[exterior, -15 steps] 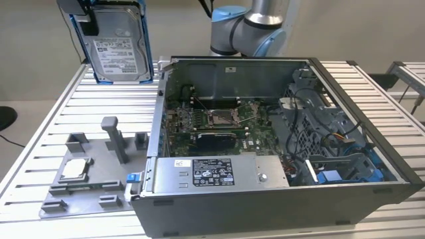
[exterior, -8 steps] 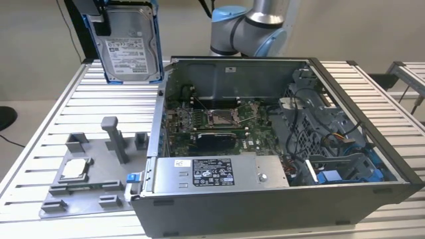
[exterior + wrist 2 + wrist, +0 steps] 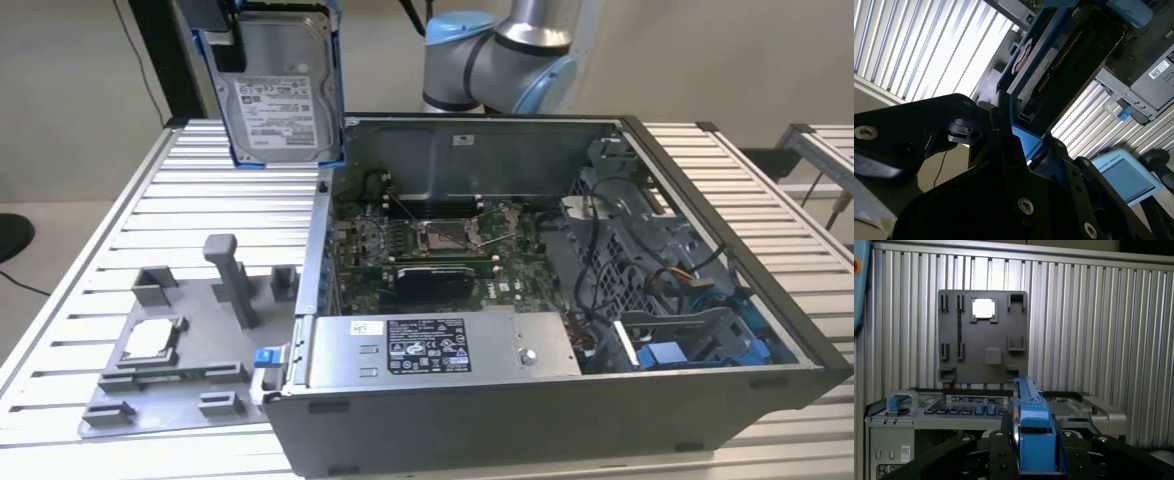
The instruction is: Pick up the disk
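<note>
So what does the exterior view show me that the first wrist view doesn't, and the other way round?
Exterior view: the disk's labelled silver face, held up off the table, plus the arm's blue-capped joints and the motherboard inside the open computer case.
First wrist view: the disk edge-on, its blue rail clamped in the black pincer.
Both: the disk, the case, the grey fixture plate with the small square chip, and the slatted table.

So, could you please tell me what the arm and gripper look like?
The arm has silver-grey tubes and light blue joint caps. The gripper is black, with angular linked fingers fastened by silver screws.
</note>
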